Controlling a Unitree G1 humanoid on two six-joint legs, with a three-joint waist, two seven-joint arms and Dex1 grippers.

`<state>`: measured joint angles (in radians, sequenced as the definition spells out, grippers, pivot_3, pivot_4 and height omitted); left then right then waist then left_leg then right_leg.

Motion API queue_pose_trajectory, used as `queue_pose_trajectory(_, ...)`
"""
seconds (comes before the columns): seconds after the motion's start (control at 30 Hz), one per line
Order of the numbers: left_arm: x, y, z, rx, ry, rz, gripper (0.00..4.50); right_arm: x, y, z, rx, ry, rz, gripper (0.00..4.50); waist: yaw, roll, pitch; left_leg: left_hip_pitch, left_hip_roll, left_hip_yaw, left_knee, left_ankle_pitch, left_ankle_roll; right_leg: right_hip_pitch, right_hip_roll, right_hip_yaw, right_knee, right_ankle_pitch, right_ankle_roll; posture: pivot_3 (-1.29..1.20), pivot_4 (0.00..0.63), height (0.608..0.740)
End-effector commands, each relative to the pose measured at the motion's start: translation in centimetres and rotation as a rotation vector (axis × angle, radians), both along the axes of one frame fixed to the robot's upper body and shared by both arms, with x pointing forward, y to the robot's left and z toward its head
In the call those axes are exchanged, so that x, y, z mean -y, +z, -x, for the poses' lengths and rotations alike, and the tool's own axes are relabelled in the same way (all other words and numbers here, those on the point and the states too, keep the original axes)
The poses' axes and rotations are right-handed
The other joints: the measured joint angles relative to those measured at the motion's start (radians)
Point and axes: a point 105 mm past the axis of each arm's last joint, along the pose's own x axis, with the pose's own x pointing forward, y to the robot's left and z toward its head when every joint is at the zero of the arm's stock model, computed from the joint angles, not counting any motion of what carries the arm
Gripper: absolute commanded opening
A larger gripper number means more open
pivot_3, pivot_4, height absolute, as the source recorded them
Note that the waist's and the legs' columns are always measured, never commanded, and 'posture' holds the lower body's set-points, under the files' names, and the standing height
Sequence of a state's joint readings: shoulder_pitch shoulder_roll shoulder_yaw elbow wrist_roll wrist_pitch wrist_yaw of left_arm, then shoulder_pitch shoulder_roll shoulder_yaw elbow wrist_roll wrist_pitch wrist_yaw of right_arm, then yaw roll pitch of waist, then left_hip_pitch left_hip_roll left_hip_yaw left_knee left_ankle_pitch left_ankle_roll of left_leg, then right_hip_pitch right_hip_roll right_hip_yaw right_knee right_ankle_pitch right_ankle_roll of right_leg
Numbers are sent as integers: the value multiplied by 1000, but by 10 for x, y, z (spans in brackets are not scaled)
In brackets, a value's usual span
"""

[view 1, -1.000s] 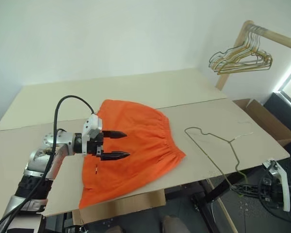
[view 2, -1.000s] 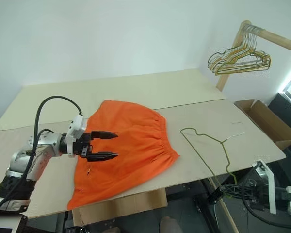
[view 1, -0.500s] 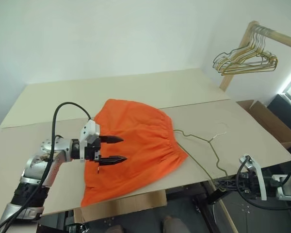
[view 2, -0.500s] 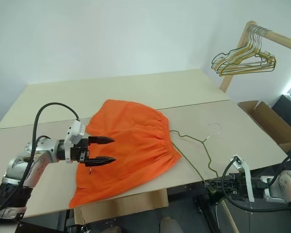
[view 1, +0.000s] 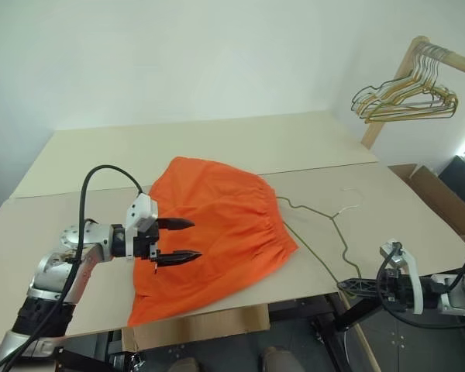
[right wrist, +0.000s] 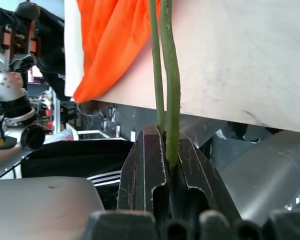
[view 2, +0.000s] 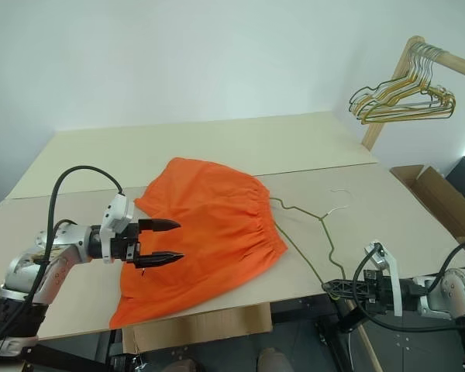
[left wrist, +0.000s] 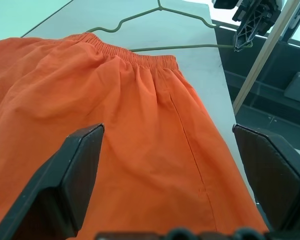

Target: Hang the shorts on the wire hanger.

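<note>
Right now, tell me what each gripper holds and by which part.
The right gripper pinches the wire hanger at its near end. The left gripper holds nothing, open above the shorts.

shorts: orange, spread flat on table | wire hanger: thin, beside waistband

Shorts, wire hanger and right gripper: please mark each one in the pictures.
shorts point(view 1: 217, 217), left eye view, middle of the orange fabric.
wire hanger point(view 2: 324, 218), right eye view, neck below the hook.
right gripper point(right wrist: 165, 150), right wrist view, fingertips shut on the wire.
</note>
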<state>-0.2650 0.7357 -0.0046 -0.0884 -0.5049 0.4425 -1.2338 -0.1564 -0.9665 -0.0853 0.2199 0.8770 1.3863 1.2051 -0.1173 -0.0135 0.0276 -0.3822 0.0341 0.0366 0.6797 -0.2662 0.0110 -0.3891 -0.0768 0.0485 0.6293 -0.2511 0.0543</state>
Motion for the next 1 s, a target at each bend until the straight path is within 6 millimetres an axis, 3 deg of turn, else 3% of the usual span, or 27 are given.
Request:
queue_pose_trajectory(0.03, 4, 5, 2, 36, -29, -35, 4471, -15, 5, -3, -47, 42, -68, 0, -1, 0, 0, 0, 0, 0, 0, 0, 0, 0, 0, 0, 0, 0, 0, -121, 0, 740)
queue_pose_trajectory(0.43, 7, -4, 8, 33, -41, -79, 4471, -23, -14, -48, -86, -3, -60, 0, -3, 0, 0, 0, 0, 0, 0, 0, 0, 0, 0, 0, 0, 0, 0, -83, 0, 740)
queue_pose_trajectory(0.8, 5, -9, 10, 42, -18, -104, 4471, -39, -8, -52, -59, 164, -159, 0, 1, 1, 0, 1, 0, 0, 1, 0, 0, 0, 0, 0, 1, 0, 0, -47, 0, 740)
queue_pose_trajectory(1.0, 7, -14, 12, 42, -4, -101, 4471, -38, -3, -70, -60, 58, -229, 0, -4, -3, -3, 3, 0, 0, 1, 0, 0, 2, 0, 0, 2, 1, -1, -32, 0, 740)
